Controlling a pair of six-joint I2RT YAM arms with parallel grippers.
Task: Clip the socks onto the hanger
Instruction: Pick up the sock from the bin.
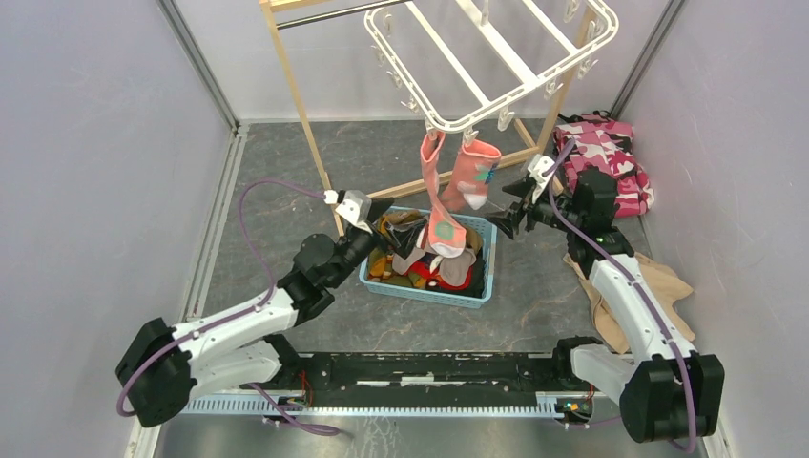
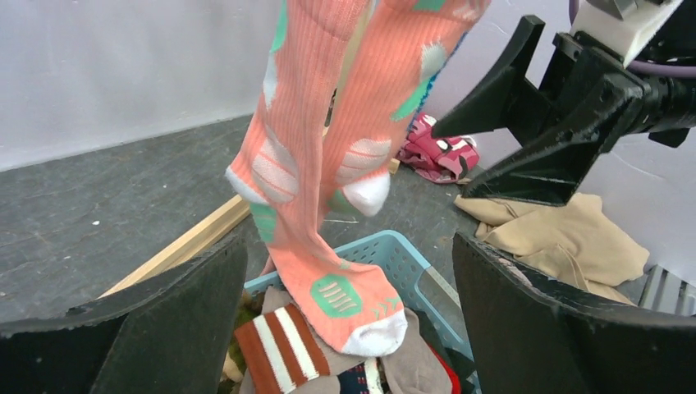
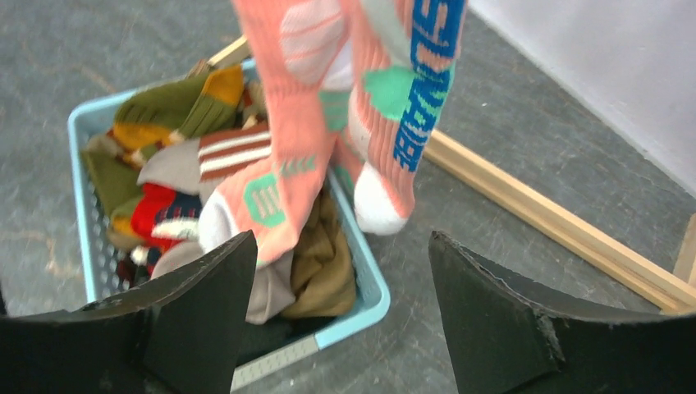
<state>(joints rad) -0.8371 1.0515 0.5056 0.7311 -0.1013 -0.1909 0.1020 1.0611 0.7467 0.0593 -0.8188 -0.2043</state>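
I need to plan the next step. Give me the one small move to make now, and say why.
Probably lower the open left gripper into the blue basket toward the striped-cuff sock lying on top, right in its view. Both pink socks already hang from clips on the hanger, and the right gripper is open and empty too.

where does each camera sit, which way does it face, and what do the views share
Top external: above and behind the arms, looking down at the hanger and blue basket; both arms show, left gripper and right gripper open.
Left wrist: on the left arm, facing the hanging pink socks; its own fingers at the bottom, right gripper beyond.
Right wrist: on the right arm, tilted down at the basket; its own fingers at the bottom.
Shared: both wrist views show socks and basket.
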